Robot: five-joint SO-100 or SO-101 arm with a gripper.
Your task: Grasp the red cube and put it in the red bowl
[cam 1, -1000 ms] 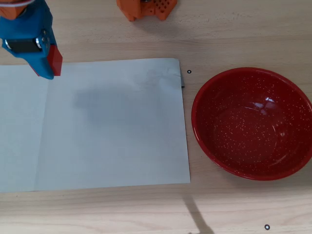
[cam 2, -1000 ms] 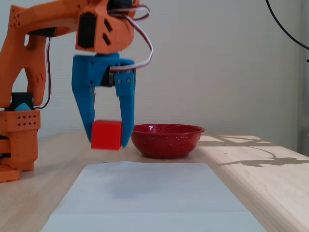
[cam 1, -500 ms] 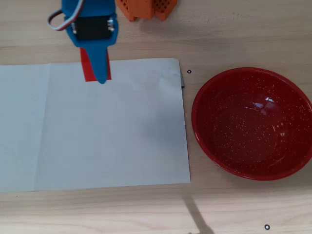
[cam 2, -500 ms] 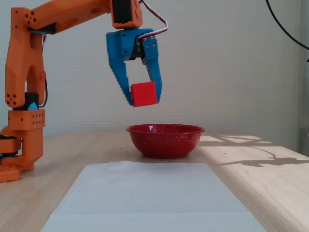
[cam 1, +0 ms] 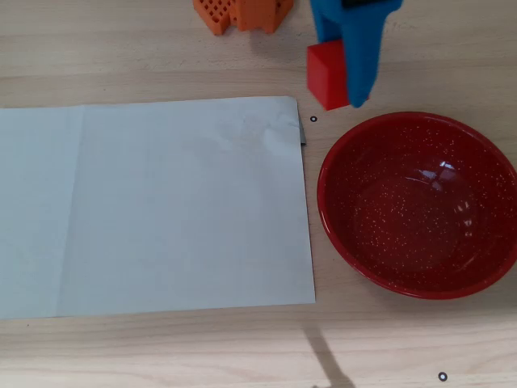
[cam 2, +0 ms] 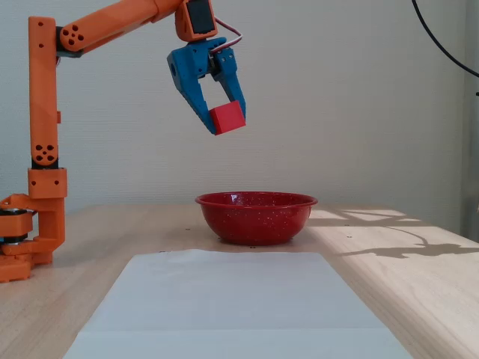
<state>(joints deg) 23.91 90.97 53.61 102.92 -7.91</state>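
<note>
The gripper [cam 2: 227, 120] has been travelling up and toward the red bowl [cam 2: 256, 217] since half a second ago, when it was hanging lower in the fixed view and sitting over the paper's top edge in the overhead view; it is now riding higher and is clamping the red cube [cam 2: 227, 117] between its blue fingers [cam 2: 193, 88], well above the bowl's left rim; in the overhead view the cube [cam 1: 326, 76] is lying just above the bowl's [cam 1: 339, 242] upper-left rim, outside it, with a blue finger [cam 1: 360, 48] covering its right side; the bowl and the white paper sheet [cam 1: 153, 206] are lying where they were.

The light wooden table [cam 1: 161, 347] is carrying the paper and, just right of it, the bowl; a plain pale wall [cam 2: 359, 97] is standing behind.

Only the fixed view is showing the cube's height and most of the orange arm [cam 2: 45, 134]; only the overhead view is showing the bowl's speckled inside.
</note>
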